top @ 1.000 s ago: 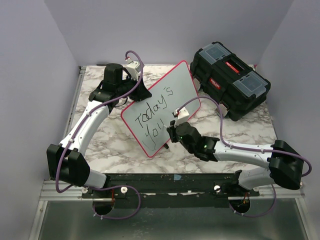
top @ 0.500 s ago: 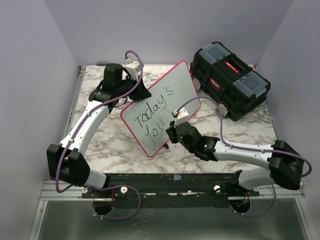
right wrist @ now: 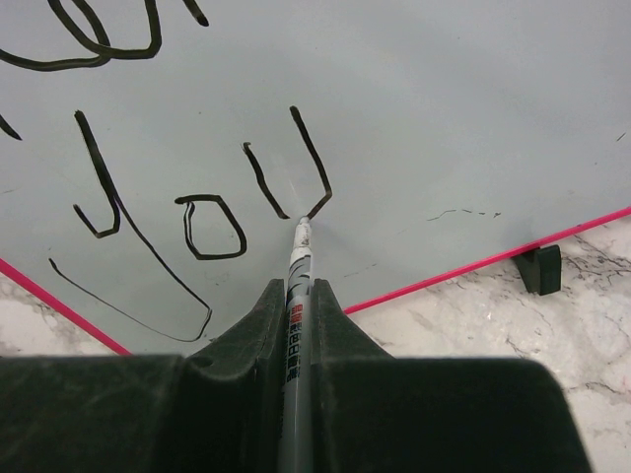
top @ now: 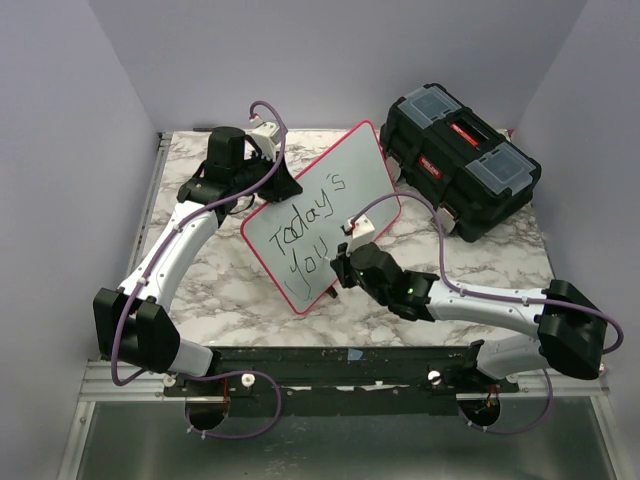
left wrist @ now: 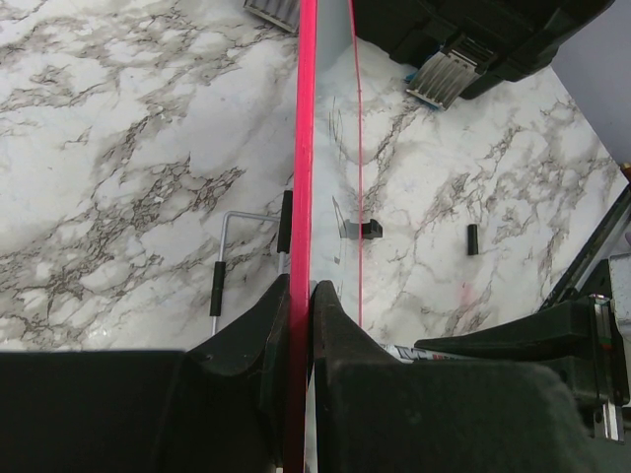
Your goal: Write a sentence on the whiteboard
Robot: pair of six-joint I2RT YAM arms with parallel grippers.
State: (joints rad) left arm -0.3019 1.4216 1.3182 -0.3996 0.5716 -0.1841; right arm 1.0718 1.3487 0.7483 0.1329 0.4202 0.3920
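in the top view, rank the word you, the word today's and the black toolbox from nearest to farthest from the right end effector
1. word "You": lower line, just left of the right end effector.
2. word "Today's": upper line, farther back.
3. black toolbox: far right corner of the table.

This is a robotics lab test cell rather than a home or a shop. 2 robot arms, the left arm (top: 185, 240) and the right arm (top: 490, 300), are bolted to a black rail (top: 330, 362) at the near edge of a table (top: 240, 295) with a marble-patterned top. The rail sits on a bare aluminium frame (top: 120, 385). Plain lavender walls (top: 330, 60) close the table in on 3 sides. Purple cables (top: 268, 108) run exposed along both arms. The props are few and staged: the whiteboard (top: 360, 165) and a black toolbox (top: 460, 160) with red labels.
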